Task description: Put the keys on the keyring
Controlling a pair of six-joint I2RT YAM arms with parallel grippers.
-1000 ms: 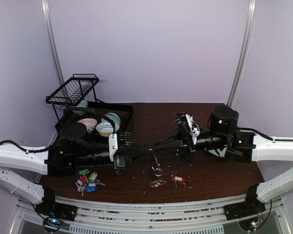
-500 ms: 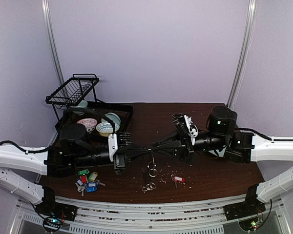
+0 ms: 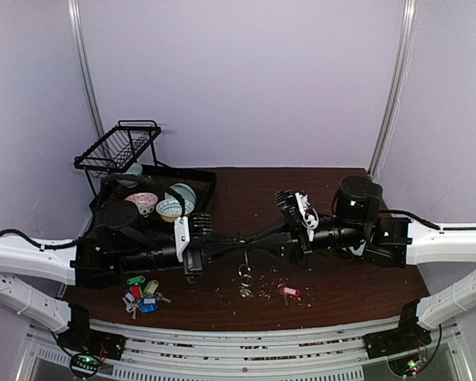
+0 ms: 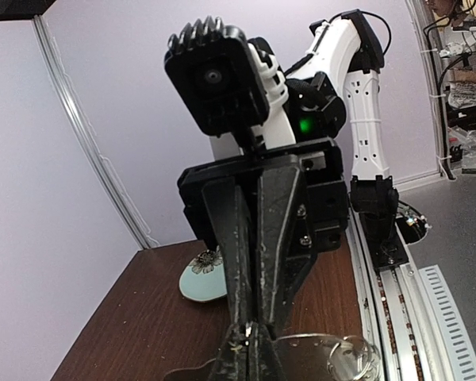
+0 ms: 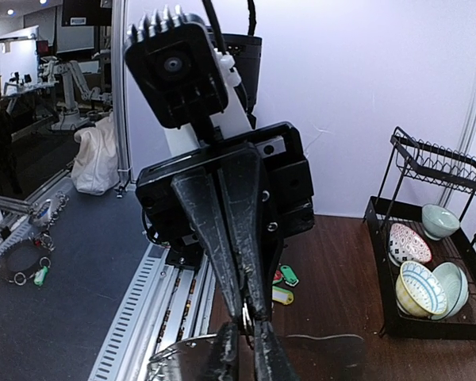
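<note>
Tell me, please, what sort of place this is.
Probably a robotics lab cell: a left arm and right arm bolted by a table, plain lilac walls, and another robot rig beyond the booth.

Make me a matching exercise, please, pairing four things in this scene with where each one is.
Things:
1 keyring
2 red-tagged key
3 pile of tagged keys
4 bowls

Places:
A in the black tray, far left
B pinched between left gripper and right gripper
C alone on the table, right of centre
D heaped at the near left edge

Pairs: 1-B, 2-C, 3-D, 4-A.
</note>
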